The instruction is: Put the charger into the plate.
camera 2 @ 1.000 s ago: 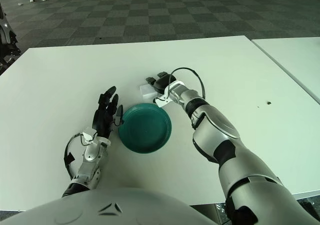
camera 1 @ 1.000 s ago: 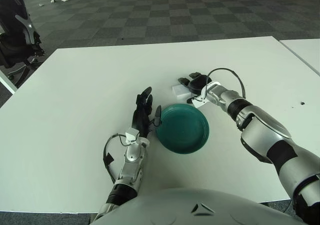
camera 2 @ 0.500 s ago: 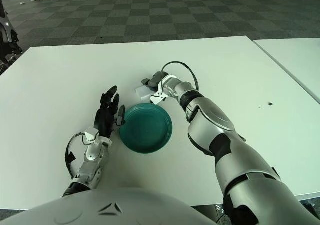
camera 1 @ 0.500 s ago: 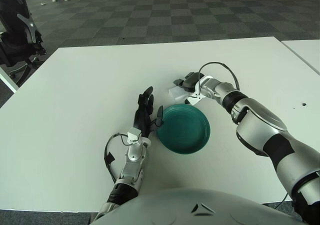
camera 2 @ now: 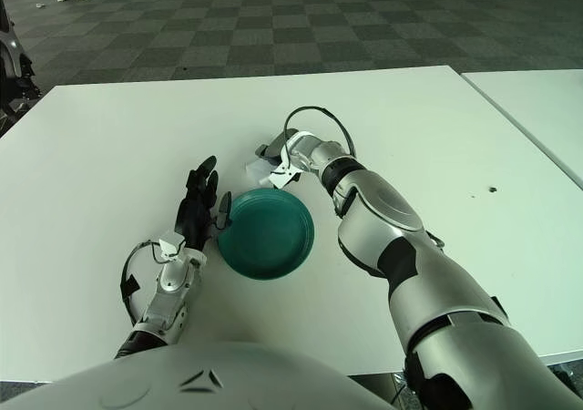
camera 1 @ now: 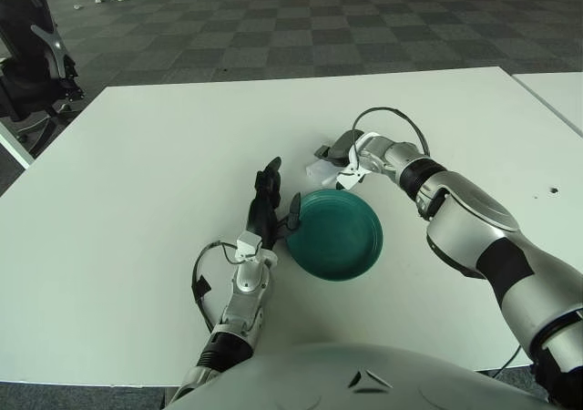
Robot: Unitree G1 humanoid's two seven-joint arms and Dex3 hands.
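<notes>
One white charger [camera 1: 318,167] lies on the tabletop [camera 1: 137,173] just beyond one green plate [camera 1: 334,233]. The right hand [camera 1: 344,146] covers it; whether it grips is unclear. The left hand [camera 1: 266,208], fingers extended and empty, sits beside the plate's left rim.

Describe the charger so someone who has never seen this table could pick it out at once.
Start at the teal plate near the front of the white table. Just beyond its far rim, the right hand reaches over a small white block: that is the charger. It is the only white boxy item there; the left hand shows left of the plate.
</notes>
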